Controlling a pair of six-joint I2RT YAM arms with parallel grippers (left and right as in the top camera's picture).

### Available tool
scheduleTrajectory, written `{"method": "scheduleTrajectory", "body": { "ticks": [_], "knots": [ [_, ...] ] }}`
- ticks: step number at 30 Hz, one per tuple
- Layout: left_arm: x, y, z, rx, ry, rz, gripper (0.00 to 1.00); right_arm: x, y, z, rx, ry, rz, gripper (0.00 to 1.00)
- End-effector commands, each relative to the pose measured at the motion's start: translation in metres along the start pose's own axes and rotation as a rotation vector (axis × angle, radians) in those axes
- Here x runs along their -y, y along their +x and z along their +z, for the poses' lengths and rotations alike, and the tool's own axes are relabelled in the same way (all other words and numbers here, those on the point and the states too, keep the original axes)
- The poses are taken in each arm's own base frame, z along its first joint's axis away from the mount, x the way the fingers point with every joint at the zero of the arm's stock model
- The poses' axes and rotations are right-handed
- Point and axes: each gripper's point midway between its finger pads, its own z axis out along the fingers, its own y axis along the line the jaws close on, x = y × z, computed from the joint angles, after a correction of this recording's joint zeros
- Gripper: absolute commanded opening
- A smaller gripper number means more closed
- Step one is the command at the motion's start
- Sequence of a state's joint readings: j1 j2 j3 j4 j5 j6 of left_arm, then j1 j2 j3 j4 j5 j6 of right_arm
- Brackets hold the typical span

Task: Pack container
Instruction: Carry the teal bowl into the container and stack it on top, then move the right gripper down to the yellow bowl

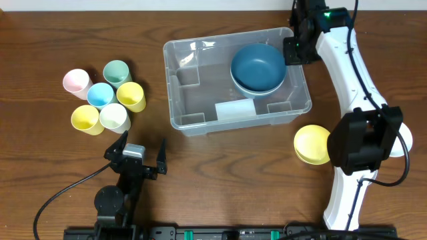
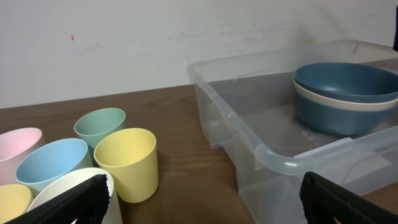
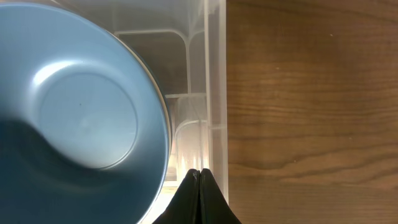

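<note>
Over the container's (image 1: 200, 93) right rim my right gripper (image 3: 199, 173) is pinched shut, the yellow bowl (image 1: 311, 144) lying toward the table's (image 1: 220, 173) front edge.

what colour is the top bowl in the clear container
Dark blue; the top bowl shows best in the overhead view.

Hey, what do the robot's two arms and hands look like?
The left arm is black, with a black cable trailing beside it. The left hand has two black fingers and a grey block behind them. The right arm has white links and bulky black joints, plus a small green light. The right hand has thin black fingers tapering to a point.
</note>
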State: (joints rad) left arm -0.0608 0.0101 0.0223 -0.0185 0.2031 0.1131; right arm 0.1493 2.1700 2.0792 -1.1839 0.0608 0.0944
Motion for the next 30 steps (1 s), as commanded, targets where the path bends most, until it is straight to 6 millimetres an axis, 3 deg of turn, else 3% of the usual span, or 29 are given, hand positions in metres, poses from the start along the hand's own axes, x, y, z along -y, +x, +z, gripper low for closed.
{"method": "scheduleTrajectory", "body": {
  "ticks": [1, 11, 17, 21, 24, 26, 30],
  "knots": [
    [0.004, 0.015, 0.001, -0.044, 0.019, 0.011, 0.98, 0.017, -0.004, -0.013, 0.029, 0.024, 0.02, 0.01],
    [0.004, 0.015, 0.001, -0.043, 0.019, 0.011, 0.98, 0.036, 0.004, -0.014, 0.006, 0.11, 0.145, 0.01],
    [0.004, 0.015, 0.001, -0.044, 0.019, 0.011, 0.98, 0.024, 0.0, -0.02, 0.021, 0.05, 0.129, 0.01],
    [0.004, 0.015, 0.001, -0.044, 0.019, 0.011, 0.98, 0.01, -0.01, -0.055, 0.094, -0.043, 0.124, 0.15],
    [0.004, 0.015, 0.001, -0.044, 0.019, 0.011, 0.98, 0.012, -0.012, -0.089, 0.155, -0.057, 0.128, 0.29],
    [0.004, 0.015, 0.001, -0.044, 0.019, 0.011, 0.98, 0.017, -0.006, -0.111, 0.176, -0.052, 0.139, 0.39],
    [0.004, 0.015, 0.001, -0.044, 0.019, 0.011, 0.98, 0.03, 0.014, -0.135, 0.158, -0.031, 0.158, 0.57]
  ]
}}
